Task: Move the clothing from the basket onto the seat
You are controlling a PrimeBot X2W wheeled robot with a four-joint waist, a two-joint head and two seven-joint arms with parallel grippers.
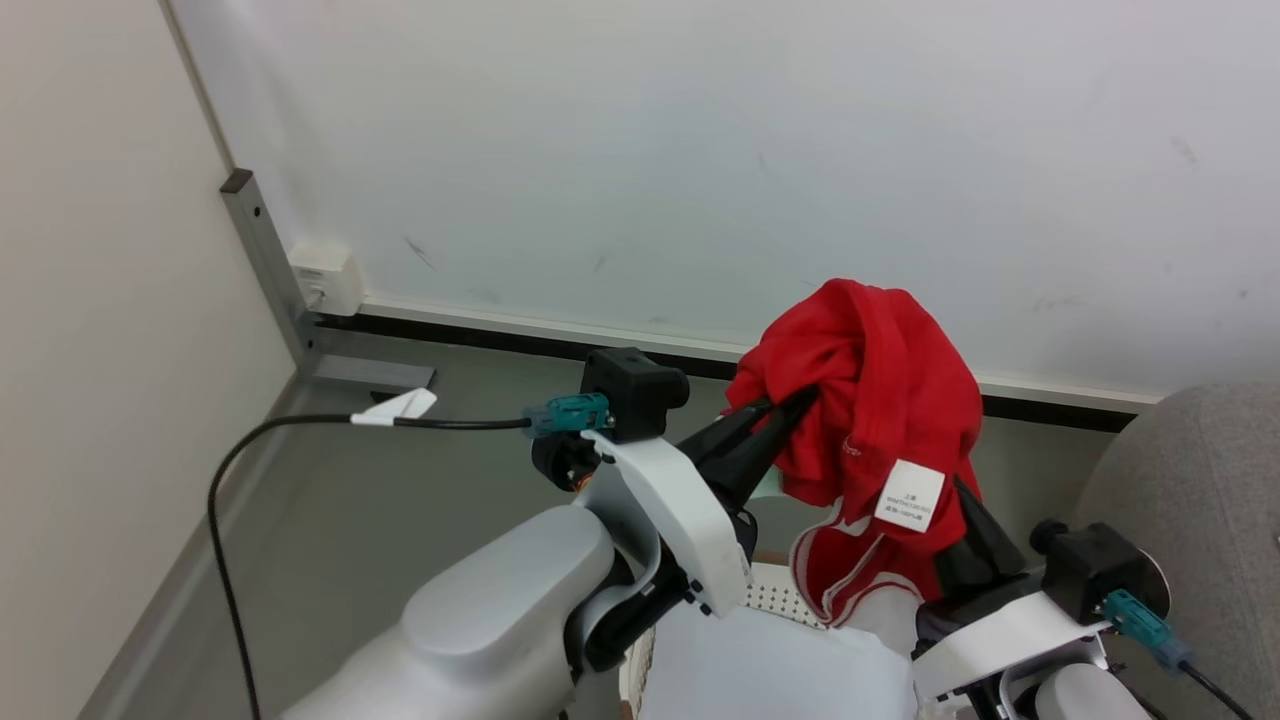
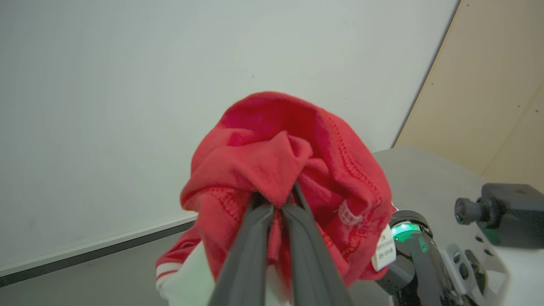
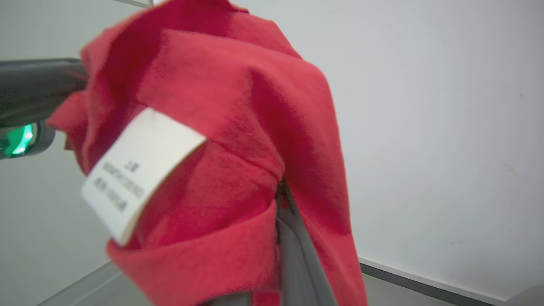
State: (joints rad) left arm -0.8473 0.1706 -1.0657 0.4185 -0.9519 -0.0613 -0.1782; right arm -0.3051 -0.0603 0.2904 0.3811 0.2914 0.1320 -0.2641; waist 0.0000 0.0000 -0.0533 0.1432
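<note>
I see left arm (image 1: 500,590) bent, wrist tilted up and rightward; left gripper (image 1: 797,402) fingers (image 2: 255,238) pinched tight on fold of clothing (image 1: 880,390). Clothing bunched aloft over basket (image 1: 775,598), white label (image 1: 910,495) dangling. Right gripper (image 1: 970,525) points up beneath cloth; fingers draped over, grip I cannot tell. Seat (image 1: 1190,480) just right of it

The left arm has a smooth, rounded pale grey forearm (image 1: 500,590) ending in a white bracket plate (image 1: 670,510) with small dark screws, which carries a boxy black wrist camera (image 1: 632,390). A teal plug (image 1: 570,412) joins a thin black cable (image 1: 225,480), tagged with a white label (image 1: 400,405), to it. The jaws are long, dark grey and tapered, with a green-lit ring (image 2: 403,231) at their base.
</note>
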